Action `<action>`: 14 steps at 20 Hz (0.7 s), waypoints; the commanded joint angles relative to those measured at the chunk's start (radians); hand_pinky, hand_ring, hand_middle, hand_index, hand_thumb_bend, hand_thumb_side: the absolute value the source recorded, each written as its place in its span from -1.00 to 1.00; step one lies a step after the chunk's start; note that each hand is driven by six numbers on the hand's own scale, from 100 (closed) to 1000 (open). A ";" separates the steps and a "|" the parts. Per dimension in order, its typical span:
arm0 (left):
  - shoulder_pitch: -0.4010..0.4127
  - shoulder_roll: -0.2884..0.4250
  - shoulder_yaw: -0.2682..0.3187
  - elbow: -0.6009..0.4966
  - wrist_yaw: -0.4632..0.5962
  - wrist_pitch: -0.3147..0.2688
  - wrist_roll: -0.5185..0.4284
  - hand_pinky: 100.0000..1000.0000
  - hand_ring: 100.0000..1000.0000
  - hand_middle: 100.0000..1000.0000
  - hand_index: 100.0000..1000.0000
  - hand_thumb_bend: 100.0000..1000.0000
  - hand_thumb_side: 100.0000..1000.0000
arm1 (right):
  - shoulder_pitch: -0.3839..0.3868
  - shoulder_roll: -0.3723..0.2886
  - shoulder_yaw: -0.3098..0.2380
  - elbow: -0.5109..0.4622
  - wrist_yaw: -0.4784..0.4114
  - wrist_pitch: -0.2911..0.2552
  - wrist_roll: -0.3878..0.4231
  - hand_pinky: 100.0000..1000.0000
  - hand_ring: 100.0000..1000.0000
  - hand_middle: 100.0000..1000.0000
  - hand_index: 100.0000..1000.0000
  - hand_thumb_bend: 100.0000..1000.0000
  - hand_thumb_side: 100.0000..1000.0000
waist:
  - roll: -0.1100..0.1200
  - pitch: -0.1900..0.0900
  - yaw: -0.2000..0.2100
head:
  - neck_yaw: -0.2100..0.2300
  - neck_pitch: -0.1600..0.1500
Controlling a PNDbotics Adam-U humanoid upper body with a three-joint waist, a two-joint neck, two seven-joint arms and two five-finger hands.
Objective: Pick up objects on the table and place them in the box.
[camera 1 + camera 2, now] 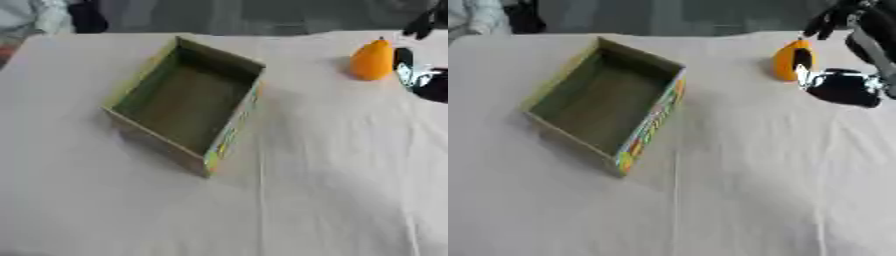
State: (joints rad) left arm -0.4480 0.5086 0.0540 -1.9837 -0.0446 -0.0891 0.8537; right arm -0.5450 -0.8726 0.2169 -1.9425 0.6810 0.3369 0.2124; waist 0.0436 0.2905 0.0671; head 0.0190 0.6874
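White cloth covers the table, with some soft creases running toward the near edge. On the left half stands an open cardboard box, turned at an angle, its inside plain brown-green and its near outer wall printed with bright colours. Nothing lies inside it. At the far right of the table stands an orange pear-shaped object, upright, well apart from the box. The right hand comes in from the right side and is just beside this orange object, on its right side; one dark finger crosses in front of it in the right eye view. I cannot tell whether the fingers are spread or closed, or whether they touch the object.
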 commanded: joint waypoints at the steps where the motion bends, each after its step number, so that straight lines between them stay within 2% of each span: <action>1: -0.012 0.012 0.006 -0.016 0.004 -0.003 -0.002 0.56 0.50 0.46 0.82 -1.00 0.91 | -0.017 -0.025 -0.021 -0.008 -0.016 0.022 -0.026 0.44 0.30 -0.67 -0.65 -1.00 -0.78 | -0.001 -0.021 0.002 | 0.010 0.023; 2: -0.012 0.012 0.006 -0.016 0.004 -0.003 -0.002 0.56 0.50 0.46 0.82 -1.00 0.91 | -0.018 -0.026 -0.022 -0.008 -0.027 0.033 -0.043 0.41 0.21 -0.78 -0.76 -1.00 -0.78 | -0.001 -0.020 0.002 | 0.011 0.024; 6: -0.011 0.012 0.007 -0.016 0.004 -0.003 -0.001 0.56 0.50 0.46 0.82 -1.00 0.91 | -0.014 -0.033 -0.020 -0.015 -0.063 0.058 -0.102 0.40 0.17 -0.82 -0.78 -1.00 -0.78 | 0.000 -0.010 0.003 | 0.003 0.020; 10: -0.012 0.011 0.006 -0.016 0.006 -0.003 -0.001 0.56 0.49 0.46 0.82 -1.00 0.92 | -0.007 -0.038 -0.018 -0.016 -0.072 0.062 -0.119 0.39 0.14 -0.84 -0.78 -1.00 -0.78 | 0.001 -0.001 0.002 | -0.003 0.006; 11: -0.013 0.011 0.006 -0.016 0.006 -0.004 -0.001 0.56 0.49 0.46 0.82 -1.00 0.92 | -0.006 -0.039 -0.018 -0.015 -0.073 0.062 -0.120 0.41 0.21 -0.68 -0.60 -1.00 -0.78 | 0.001 0.000 0.002 | -0.005 0.001; 12: -0.014 0.011 0.005 -0.016 0.006 -0.004 -0.001 0.56 0.49 0.46 0.82 -1.00 0.92 | -0.004 -0.040 -0.018 -0.014 -0.073 0.062 -0.120 0.42 0.28 -0.41 -0.31 -1.00 -0.78 | 0.002 0.002 0.002 | -0.006 -0.003; 13: -0.014 0.011 0.005 -0.016 0.006 -0.004 -0.002 0.56 0.49 0.46 0.82 -1.00 0.92 | -0.002 -0.041 -0.017 -0.013 -0.071 0.059 -0.116 0.47 0.44 0.05 0.19 -1.00 -0.76 | 0.002 0.003 0.002 | -0.007 -0.006; 14: -0.014 0.011 0.005 -0.016 0.006 -0.003 -0.002 0.56 0.49 0.46 0.82 -1.00 0.92 | -0.001 -0.044 -0.014 -0.011 -0.063 0.050 -0.106 0.51 0.54 0.28 0.43 -1.00 -0.11 | 0.002 0.003 0.003 | -0.007 -0.006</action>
State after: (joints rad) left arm -0.4488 0.5066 0.0539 -1.9837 -0.0440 -0.0891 0.8537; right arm -0.5362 -0.8771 0.2111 -1.9430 0.6152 0.3913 0.1056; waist 0.0476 0.3093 0.0687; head 0.0143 0.6918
